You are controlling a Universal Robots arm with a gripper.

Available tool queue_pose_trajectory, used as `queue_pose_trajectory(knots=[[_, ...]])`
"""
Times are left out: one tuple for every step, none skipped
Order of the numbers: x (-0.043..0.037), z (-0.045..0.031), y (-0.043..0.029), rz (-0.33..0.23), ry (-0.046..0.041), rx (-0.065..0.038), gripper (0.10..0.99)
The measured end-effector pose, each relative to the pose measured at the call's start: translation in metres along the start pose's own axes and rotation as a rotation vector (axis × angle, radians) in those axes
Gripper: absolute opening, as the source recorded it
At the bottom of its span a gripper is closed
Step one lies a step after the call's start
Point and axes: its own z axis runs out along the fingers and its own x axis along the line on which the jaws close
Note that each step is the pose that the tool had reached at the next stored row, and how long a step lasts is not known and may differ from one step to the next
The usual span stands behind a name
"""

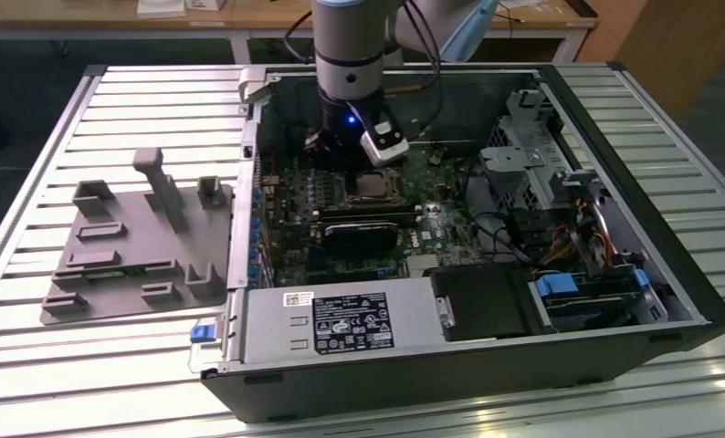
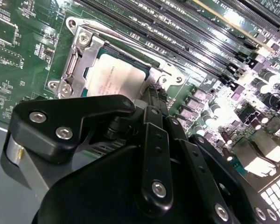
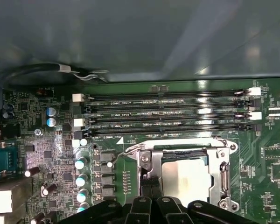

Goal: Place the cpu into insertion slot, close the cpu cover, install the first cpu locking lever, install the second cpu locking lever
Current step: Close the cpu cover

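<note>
Fingertips (image 3: 146,185) of the gripper (image 3: 149,184) were pressed together, and whether anything thin was caught between them could not be told. They stood at the edge of the cpu cover (image 3: 147,163), which lay flat over the insertion slot (image 3: 184,154). The cpu (image 3: 186,179) sat inside that slot, just beside the tips, its pale metal top showing through the cut-out of the cover. In the second wrist view the gripper (image 2: 151,95) reached down to one side of the cpu (image 2: 114,79), with the silver frame of the cpu cover (image 2: 79,51) lying around the chip. A thin wire lever (image 3: 126,151) bent out from the cover's corner close to the tips; whether it was latched could not be seen. Beyond the socket from the gripper ran the long black memory slots (image 3: 168,114) on the green motherboard (image 3: 270,177). In the exterior view the arm (image 1: 352,55) came straight down into the open computer case (image 1: 691,301), the gripper (image 1: 341,157) low over the board and a black heatsink block (image 1: 362,239) nearby. The case rested on a slatted table (image 1: 46,383), with a grey fixture plate (image 1: 131,265) well apart from the gripper, outside the case
</note>
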Motion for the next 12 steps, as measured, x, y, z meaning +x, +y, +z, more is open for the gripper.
queue_pose_trajectory(knots=[[0.0, 0.0004, 0.0, 0.0, 0.0, 0.0, 0.102], [0.0001, 0.0007, -0.0001, 0.0, 0.0001, 0.0, 0.102], [-0.0001, 0.0008, 0.0, 0.0, 0.0002, 0.0, 0.102], [-0.0004, 0.0009, 0.0, 0.0, 0.0001, 0.0, 0.102], [-0.0008, 0.001, 0.0, 0.0, 0.0001, 0.0, 0.102], [-0.0013, 0.0011, 0.0001, 0.0, 0.0, 0.0, 0.102], [-0.0019, 0.0012, 0.0001, 0.0, -0.0001, 0.0, 0.102], [-0.0025, 0.0013, 0.0002, 0.0, 0.0, 0.0, 0.102], [-0.0031, 0.0014, 0.0002, 0.0, 0.0, 0.0, 0.102], [-0.0037, 0.0015, 0.0003, 0.0, 0.0, 0.0, 0.102], [-0.0044, 0.0015, 0.0004, 0.0, 0.0, 0.0, 0.102], [-0.0051, 0.0016, 0.0004, 0.0, 0.0001, 0.0, 0.102]])
